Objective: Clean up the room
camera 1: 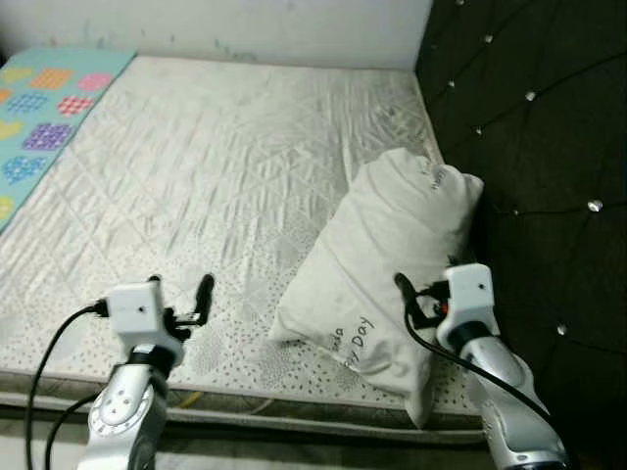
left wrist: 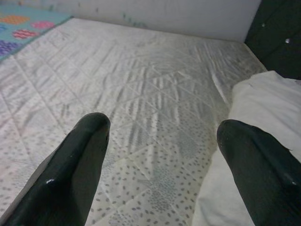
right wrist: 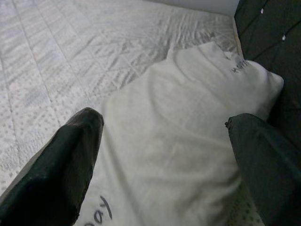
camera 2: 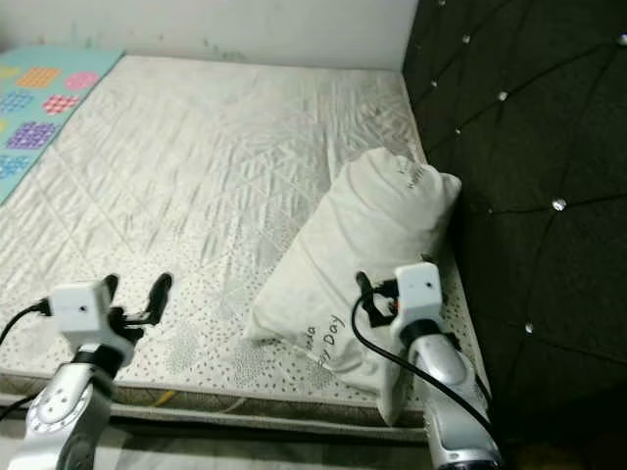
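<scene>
A white pillow point(camera 1: 387, 259) with dark lettering lies on the right side of the mattress point(camera 1: 196, 166), its far end against the black tufted headboard point(camera 1: 539, 147). My right gripper point(right wrist: 162, 120) hovers open over the pillow's right edge, gripping nothing. Over the mattress's front edge, left of the pillow, my left gripper point(left wrist: 163, 126) is open and empty. In the left wrist view the pillow point(left wrist: 254, 141) lies by one finger point(left wrist: 254, 160).
A colourful patterned blanket point(camera 1: 44, 108) covers the mattress's far left corner. A white wall point(camera 1: 245, 24) runs behind the bed. The mattress's front edge point(camera 1: 294, 416) is just in front of my arms.
</scene>
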